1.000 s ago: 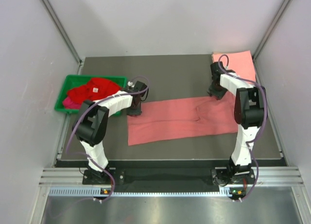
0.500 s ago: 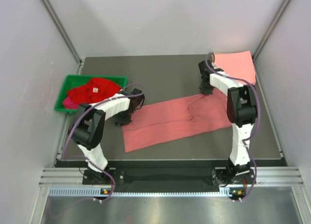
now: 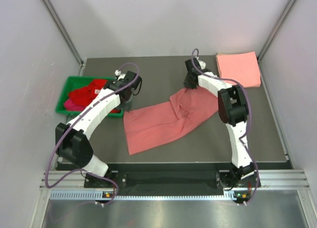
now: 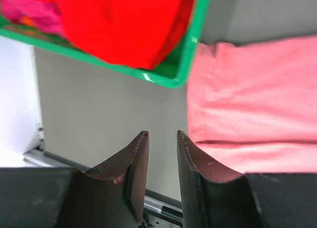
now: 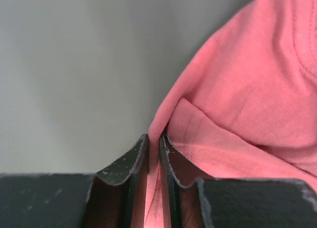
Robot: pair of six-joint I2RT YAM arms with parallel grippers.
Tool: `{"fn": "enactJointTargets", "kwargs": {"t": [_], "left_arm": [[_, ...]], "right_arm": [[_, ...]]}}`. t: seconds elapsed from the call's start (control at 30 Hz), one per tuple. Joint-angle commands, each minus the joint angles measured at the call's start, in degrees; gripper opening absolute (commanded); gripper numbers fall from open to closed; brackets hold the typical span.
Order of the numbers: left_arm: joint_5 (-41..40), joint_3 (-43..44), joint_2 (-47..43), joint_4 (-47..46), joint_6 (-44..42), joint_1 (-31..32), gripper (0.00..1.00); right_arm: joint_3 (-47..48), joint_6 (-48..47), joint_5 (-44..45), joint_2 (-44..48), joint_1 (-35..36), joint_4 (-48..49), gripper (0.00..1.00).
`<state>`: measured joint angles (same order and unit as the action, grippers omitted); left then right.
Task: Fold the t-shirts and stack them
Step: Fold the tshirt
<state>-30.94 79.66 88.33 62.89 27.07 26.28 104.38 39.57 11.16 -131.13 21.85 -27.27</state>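
Note:
A salmon pink t-shirt [image 3: 158, 121] lies rumpled across the middle of the table, its right end pulled up and over to the left. My right gripper [image 3: 188, 85] is shut on a fold of this shirt's edge [image 5: 247, 89], and cloth fills the gap between the fingers [image 5: 154, 139]. My left gripper [image 3: 127, 103] is open and empty [image 4: 162, 139]. It hangs over bare mat between the green bin and the shirt's left end [image 4: 257, 104]. A folded salmon t-shirt [image 3: 238, 68] lies at the back right. A bright red t-shirt [image 3: 91, 92] and a magenta one [image 3: 67, 105] sit in the bin.
The green plastic bin [image 3: 70, 82] stands at the left edge of the mat; its corner rim [image 4: 171, 79] is close above my left fingers. Grey walls close in the left, right and back. The metal table rail runs along the front.
My right gripper has carried the shirt's right end left and toward the back, doubling it over. My left gripper has moved off the shirt's left edge toward the bin.

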Motion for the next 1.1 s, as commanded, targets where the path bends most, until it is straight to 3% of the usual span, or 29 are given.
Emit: {"fn": "enactJointTargets", "kwargs": {"t": [0.0,0.17,0.67,0.83,1.07], "left_arm": [[6.7,-2.0,-0.4,-2.2,-1.3,0.1,0.35],[20.1,-7.4,-1.0,-9.4,-1.9,0.1,0.35],[34.3,-16.5,3.2,-21.3,-6.2,3.0,0.35],[33.3,-18.6,7.6,-23.6,-4.7,5.4,0.35],[27.8,-20.9,10.6,-23.6,-1.8,9.6,0.35]], "right_arm": [[3.2,0.8,-8.1,-5.9,2.2,7.5,0.15],[10.2,-0.6,-12.9,-11.5,2.2,11.1,0.17],[30.1,-1.7,-16.5,-22.5,-0.5,18.4,0.22],[28.2,-3.5,-18.8,-16.4,-1.3,19.0,0.32],[12.1,-1.9,-19.1,-0.1,-4.4,21.6,0.51]]}}
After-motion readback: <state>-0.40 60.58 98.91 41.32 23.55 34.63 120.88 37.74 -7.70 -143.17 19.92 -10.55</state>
